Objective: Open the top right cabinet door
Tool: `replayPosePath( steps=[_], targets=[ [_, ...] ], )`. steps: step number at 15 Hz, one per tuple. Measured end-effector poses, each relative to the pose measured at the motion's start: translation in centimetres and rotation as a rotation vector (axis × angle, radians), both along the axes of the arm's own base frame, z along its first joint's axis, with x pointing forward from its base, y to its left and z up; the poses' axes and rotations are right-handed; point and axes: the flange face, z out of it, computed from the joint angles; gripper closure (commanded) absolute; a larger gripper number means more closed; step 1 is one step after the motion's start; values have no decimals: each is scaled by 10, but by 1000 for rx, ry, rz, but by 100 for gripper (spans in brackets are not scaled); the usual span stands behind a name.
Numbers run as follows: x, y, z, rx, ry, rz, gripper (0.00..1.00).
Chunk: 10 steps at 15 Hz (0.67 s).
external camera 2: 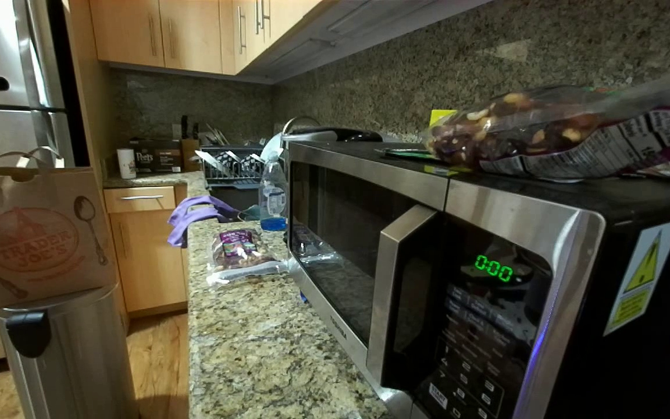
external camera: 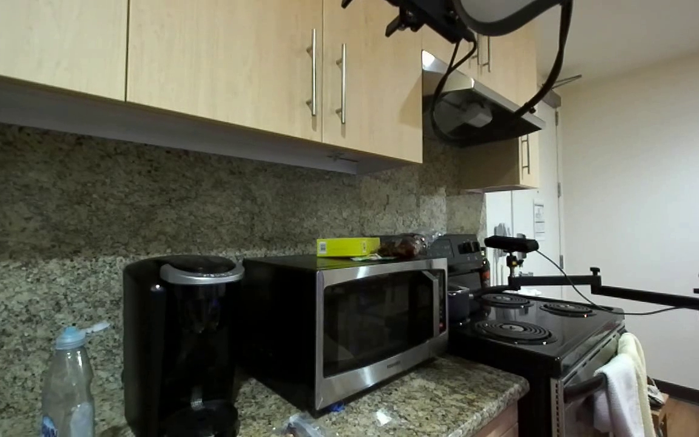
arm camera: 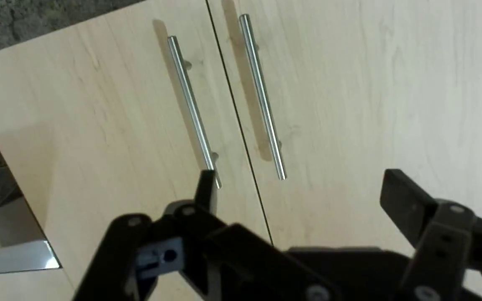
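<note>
Well, the end effector (arm camera: 301,192) is spread wide, the top right cabinet door (arm camera: 98,113) closed ahead of it; best sidestep until that door's bar handle (arm camera: 193,108), not the neighbouring handle (arm camera: 262,97), sits between the fingers (arm camera: 407,205).

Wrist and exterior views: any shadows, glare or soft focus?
Wrist view: narrow door takes a shadow from its handle; gripper looks softer than the handle; bright glint at a corner of the hood. In an exterior view, glare whitens part of the fridge.
</note>
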Motion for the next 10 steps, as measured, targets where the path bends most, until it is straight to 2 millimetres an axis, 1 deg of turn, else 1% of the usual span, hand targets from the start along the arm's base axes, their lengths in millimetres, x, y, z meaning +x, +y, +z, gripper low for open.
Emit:
replayPosePath(
  steps=[2, 10],
  targets=[
    [3, -2, 0, 3, -5, -12, 0],
    [2, -1, 1, 1, -9, -11, 0]
  ],
)
